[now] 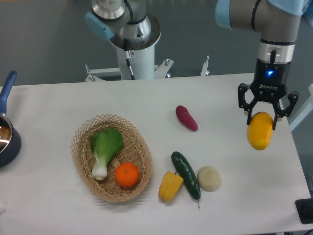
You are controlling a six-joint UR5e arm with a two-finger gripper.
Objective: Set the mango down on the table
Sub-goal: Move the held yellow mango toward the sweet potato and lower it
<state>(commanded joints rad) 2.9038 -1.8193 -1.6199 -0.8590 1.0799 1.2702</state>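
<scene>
The mango (259,131), a smooth yellow-orange oval, hangs upright over the right side of the white table (225,93). My gripper (262,117) points down at a slant and is shut on the mango's upper end, one dark finger on each side. The mango's lower end hovers well above the tabletop.
A wicker basket (143,169) at the front left holds a green leafy vegetable (105,147) and an orange (127,175). A purple sweet potato (187,118), yellow pepper (170,186), cucumber (186,175) and a pale round item (209,178) lie mid-table. A blue pot (6,142) sits at the left edge.
</scene>
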